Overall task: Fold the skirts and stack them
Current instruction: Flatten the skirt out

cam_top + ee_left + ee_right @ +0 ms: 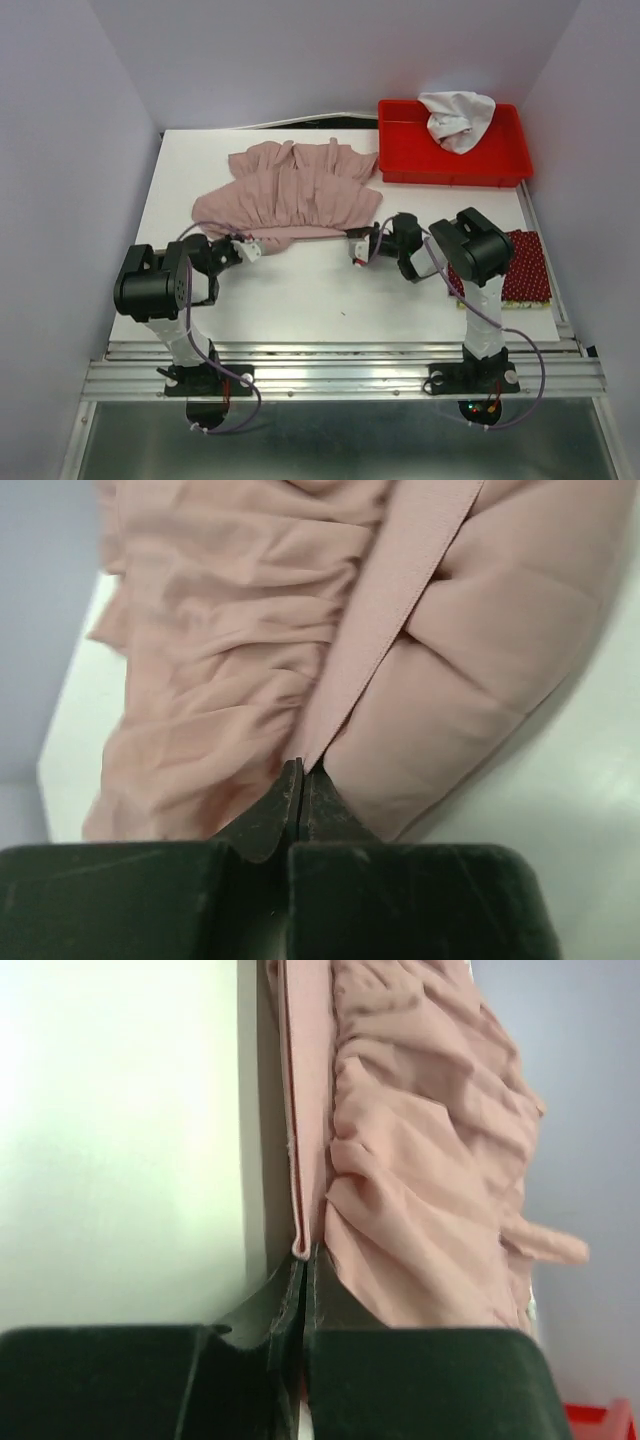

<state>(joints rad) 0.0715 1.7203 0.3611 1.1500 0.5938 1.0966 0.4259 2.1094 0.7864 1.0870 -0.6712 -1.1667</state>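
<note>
Partly hidden dotted skirt (527, 268), left hand (301, 772), right hand (303, 1262) pinching pink skirt (295, 190)

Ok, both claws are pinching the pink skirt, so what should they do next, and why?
Probably draw that near edge a little nearer, lay it down and let go. The left gripper and right gripper are each shut on the near band of the skirt, which lies spread out.
</note>
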